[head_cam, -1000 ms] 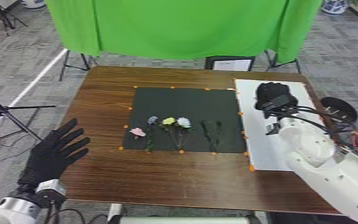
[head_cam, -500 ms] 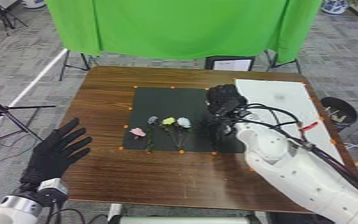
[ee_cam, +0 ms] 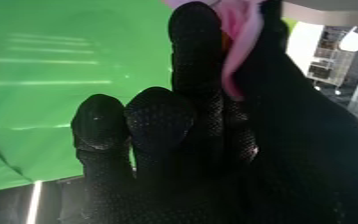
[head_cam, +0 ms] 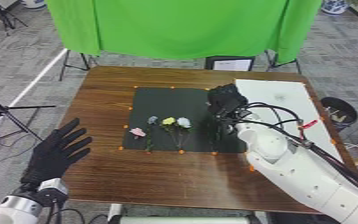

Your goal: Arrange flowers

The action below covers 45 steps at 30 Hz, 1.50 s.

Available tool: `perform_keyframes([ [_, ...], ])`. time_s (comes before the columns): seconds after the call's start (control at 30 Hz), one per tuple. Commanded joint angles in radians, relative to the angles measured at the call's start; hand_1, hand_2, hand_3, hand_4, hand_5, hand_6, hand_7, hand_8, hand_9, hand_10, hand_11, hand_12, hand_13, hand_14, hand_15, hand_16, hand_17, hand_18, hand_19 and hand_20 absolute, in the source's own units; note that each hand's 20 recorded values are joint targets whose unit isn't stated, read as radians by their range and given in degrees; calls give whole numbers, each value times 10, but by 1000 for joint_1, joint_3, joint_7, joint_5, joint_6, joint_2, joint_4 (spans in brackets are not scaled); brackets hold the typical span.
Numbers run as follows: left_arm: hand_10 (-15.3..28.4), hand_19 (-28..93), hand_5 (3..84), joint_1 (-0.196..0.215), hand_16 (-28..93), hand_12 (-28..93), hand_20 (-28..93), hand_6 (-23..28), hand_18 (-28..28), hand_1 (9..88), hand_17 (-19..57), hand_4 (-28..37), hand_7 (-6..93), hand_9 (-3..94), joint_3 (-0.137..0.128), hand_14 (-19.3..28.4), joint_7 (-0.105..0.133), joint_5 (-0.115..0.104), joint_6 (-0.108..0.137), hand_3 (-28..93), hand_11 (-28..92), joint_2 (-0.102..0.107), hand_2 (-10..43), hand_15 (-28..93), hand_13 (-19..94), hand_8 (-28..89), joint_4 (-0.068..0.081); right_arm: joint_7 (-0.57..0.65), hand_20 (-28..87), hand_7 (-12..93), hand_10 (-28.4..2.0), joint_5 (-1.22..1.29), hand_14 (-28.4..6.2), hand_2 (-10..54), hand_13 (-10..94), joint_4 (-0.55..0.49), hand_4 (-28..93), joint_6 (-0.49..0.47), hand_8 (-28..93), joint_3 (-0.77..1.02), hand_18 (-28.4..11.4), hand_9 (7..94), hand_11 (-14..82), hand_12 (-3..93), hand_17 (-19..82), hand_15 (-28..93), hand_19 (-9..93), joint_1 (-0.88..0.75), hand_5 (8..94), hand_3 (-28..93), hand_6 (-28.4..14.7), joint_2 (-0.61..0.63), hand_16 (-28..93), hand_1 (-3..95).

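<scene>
On the black mat [head_cam: 189,100] lie a small pink flower [head_cam: 137,132], a bluish-purple flower [head_cam: 153,120], a yellow flower [head_cam: 168,121] and a pale blue flower [head_cam: 184,122], with thin stems toward the robot. My right hand [head_cam: 226,97] is over the mat's right part, right of these flowers; a dark green stem [head_cam: 215,135] shows beside its wrist. In the right wrist view my right hand [ee_cam: 193,125] pinches a pink flower [ee_cam: 239,27] between finger and thumb, its petals partly hidden by the glove. My left hand [head_cam: 53,152] is at the table's left edge, fingers straight and spread.
A white board [head_cam: 278,100] lies right of the mat, partly under my right arm. Orange markers edge the mat and board. The brown table [head_cam: 158,175] extends around them. Beyond its far edge hangs a green cloth [head_cam: 175,30], and a dark round bin [head_cam: 338,111] stands off the right side.
My right hand has moved left from over the white board to over the mat's right part, then shifted little. The flowers on the mat and my left hand have stayed put.
</scene>
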Motion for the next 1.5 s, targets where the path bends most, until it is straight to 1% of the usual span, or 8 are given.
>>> perform_keyframes([
  [0.03,113,376,244,2,14,190,85,28,234,220,-119,-283,176,226,4,161,-10,1,-6,677,138,-6,-30,234,179,-103,4,-11,546,397,-58,-1,-41,-95,723,-26,-283,-76,-37,6,-187,837,273,285,356,756,913,-6,695,771,38,-10,322,374],
  [0.23,113,376,244,3,13,189,85,28,234,221,-118,-283,177,226,4,160,-13,4,-5,676,138,-7,-29,233,179,-104,4,26,551,355,-63,18,-44,-95,707,-25,-283,-127,-45,26,-187,811,299,242,347,762,907,-14,685,764,41,-33,320,337],
  [0.37,114,376,244,7,13,189,85,28,234,220,-119,-283,177,226,0,161,-9,4,-7,676,138,-6,-29,233,179,-104,4,26,555,350,-68,74,-48,-95,698,-56,-283,-122,-176,65,-189,799,302,240,341,766,905,-28,683,765,45,-29,317,317],
  [0.67,114,376,244,13,14,190,85,28,235,220,-119,-283,176,226,-5,161,-12,4,-13,677,137,-6,-30,232,179,-104,2,58,569,325,-89,256,-75,-95,654,-168,-283,-219,-161,162,-205,708,323,256,314,779,896,-65,607,681,8,-12,319,246],
  [0.83,114,376,244,11,14,189,84,28,234,220,-119,-283,176,226,-6,160,-14,4,-15,676,136,-4,-30,232,179,-103,2,168,570,310,-98,352,-92,-95,616,-179,-283,-247,-142,241,-208,608,340,263,303,789,889,-69,529,786,-17,17,313,150],
  [1.03,113,376,245,21,14,190,85,29,235,220,-119,-283,175,226,-13,160,-12,4,-9,677,137,-7,-30,232,179,-103,-3,365,557,312,-148,362,-129,-86,429,-68,-263,-395,-138,283,-213,307,292,258,230,805,838,7,276,880,-43,62,230,206],
  [1.13,113,377,245,24,14,190,85,28,235,220,-119,-283,175,227,-10,160,-8,5,-5,677,138,-8,-30,232,179,-103,-4,415,562,254,-167,383,-140,-89,347,22,-259,-382,-114,274,-211,209,214,264,195,793,814,46,176,890,-50,74,190,215],
  [1.5,114,376,245,19,14,189,84,28,235,222,-119,-283,176,227,-5,161,1,3,-4,668,139,-13,-20,233,179,-103,1,359,538,233,-172,375,-131,-95,370,205,-280,-451,-97,274,-210,219,70,237,203,770,795,98,148,884,-43,86,151,245],
])
